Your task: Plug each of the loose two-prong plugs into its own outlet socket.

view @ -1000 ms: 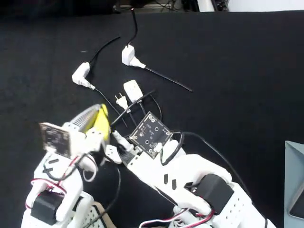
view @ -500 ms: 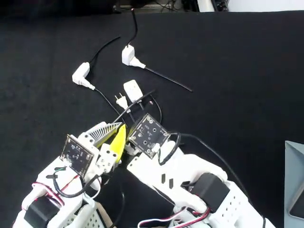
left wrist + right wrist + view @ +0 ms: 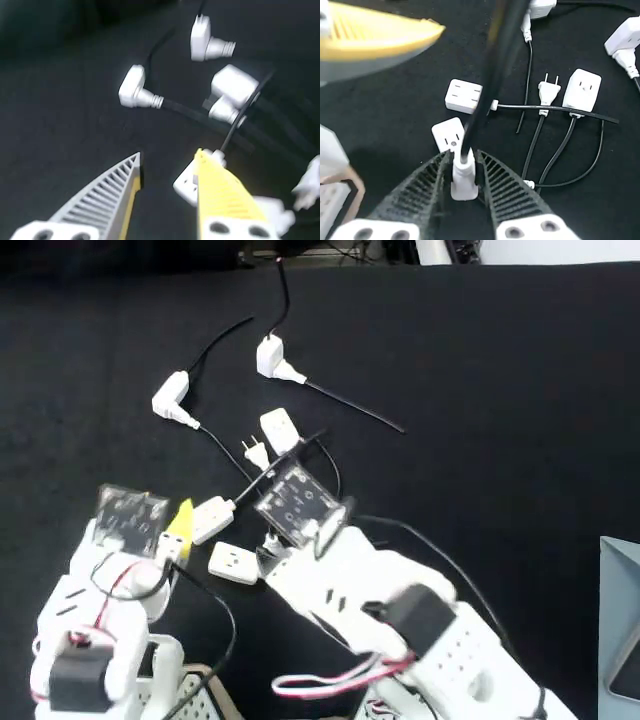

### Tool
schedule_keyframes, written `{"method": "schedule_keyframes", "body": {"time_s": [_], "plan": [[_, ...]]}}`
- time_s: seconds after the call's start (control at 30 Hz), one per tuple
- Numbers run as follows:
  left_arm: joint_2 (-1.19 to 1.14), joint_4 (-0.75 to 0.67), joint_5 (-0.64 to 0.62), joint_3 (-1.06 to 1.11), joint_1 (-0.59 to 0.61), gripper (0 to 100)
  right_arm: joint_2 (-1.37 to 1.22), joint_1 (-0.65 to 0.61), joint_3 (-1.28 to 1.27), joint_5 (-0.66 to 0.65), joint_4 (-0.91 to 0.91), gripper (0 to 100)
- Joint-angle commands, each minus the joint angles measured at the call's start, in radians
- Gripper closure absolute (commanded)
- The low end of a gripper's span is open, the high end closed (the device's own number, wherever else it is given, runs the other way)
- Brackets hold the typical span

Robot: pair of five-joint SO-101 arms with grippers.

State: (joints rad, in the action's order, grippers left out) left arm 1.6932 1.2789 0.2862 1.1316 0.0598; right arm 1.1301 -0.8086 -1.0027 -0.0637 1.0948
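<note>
Our right claw (image 3: 462, 156) is clamped shut on a small white plug with a black cord (image 3: 462, 186), and that cord runs straight up past the wrist camera. We can't see its prongs from here. Just beside the claw tips lies a white square outlet socket (image 3: 448, 135), loose on the black worktop (image 3: 500, 390), on the near side between the two arms. Our left claw (image 3: 168, 156) is spread open with nothing in it. Its yellow finger (image 3: 222, 195) sits right next to a second white outlet socket with a cord (image 3: 186, 184).

What worries us: nothing is pinning that nearest socket, so a push could just shove it along instead of seating the prongs. The held cord could also drag on the cables crossed over farther out. And if the prongs sit twisted, they'll miss the slots.

As we count it, there are five sockets, two of them with a plug already in, with the third white socket (image 3: 280, 428) farther out in the middle. There are four plugs:
- the gripped one
- a little straight two-prong plug (image 3: 257, 453) just left of that far socket
- a white plug already in a socket at far left
- a second plug already in a socket beyond it, well apart from the claws
</note>
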Motion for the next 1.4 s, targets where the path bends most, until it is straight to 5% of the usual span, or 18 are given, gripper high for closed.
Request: {"method": "schedule_keyframes", "body": {"time_s": [0.0,0.2,0.37,0.5,0.87,1.37], "plan": [[-0.210,0.009,0.144,-0.071,0.054,85,-0.079,0.020,0.005,0.005,-0.064,98.6],[-0.565,0.009,0.269,-0.171,0.050,85,-0.151,0.020,-0.001,0.051,-0.132,98.6],[-0.861,0.009,0.328,-0.260,0.058,71,-0.156,0.020,-0.081,0.060,-0.204,98.6],[-1.048,0.006,0.397,-0.329,0.050,71,-0.156,0.083,-0.147,0.060,-0.249,98.6],[-1.361,-0.270,0.405,-0.369,0.044,71,-0.156,0.193,-0.179,0.060,-0.250,98.6],[-1.510,-0.394,0.132,-0.371,-0.151,84,-0.154,0.193,-0.193,0.060,-0.245,98.6]]}}
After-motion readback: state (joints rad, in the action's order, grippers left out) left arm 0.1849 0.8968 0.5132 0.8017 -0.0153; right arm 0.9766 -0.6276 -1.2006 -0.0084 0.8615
